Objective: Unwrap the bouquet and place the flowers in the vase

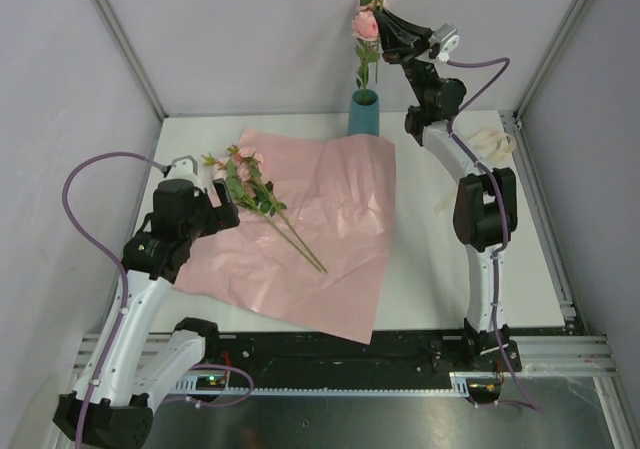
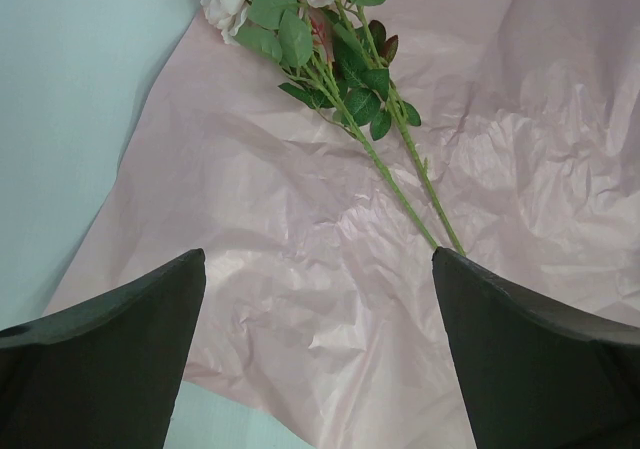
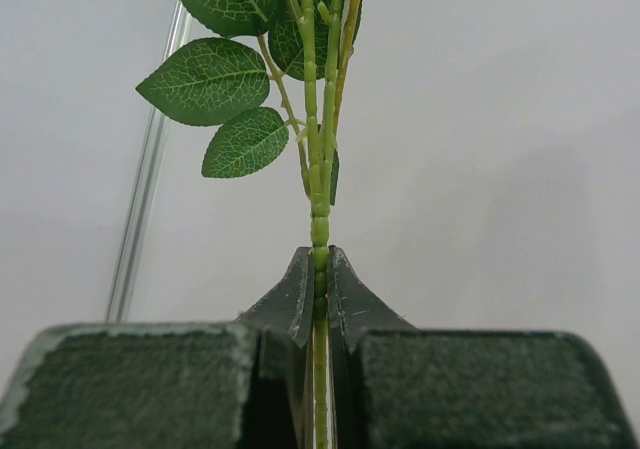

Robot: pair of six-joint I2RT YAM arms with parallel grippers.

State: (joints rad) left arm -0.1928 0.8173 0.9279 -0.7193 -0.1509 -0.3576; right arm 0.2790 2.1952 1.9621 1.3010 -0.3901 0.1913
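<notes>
The right gripper (image 3: pixel 320 269) clamps a rose stem (image 3: pixel 318 169) upright over the teal vase (image 1: pixel 363 112) at the table's (image 1: pixel 430 269) far edge, ready for lowering; the left gripper (image 2: pixel 320 349) gapes wide toward the remaining roses (image 2: pixel 330 59).

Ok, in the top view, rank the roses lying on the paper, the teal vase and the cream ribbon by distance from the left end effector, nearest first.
1. Roses, lying on the pink paper, just ahead of the open left end effector.
2. Teal vase, at the far edge, near the middle.
3. Cream ribbon, far right corner.
</notes>
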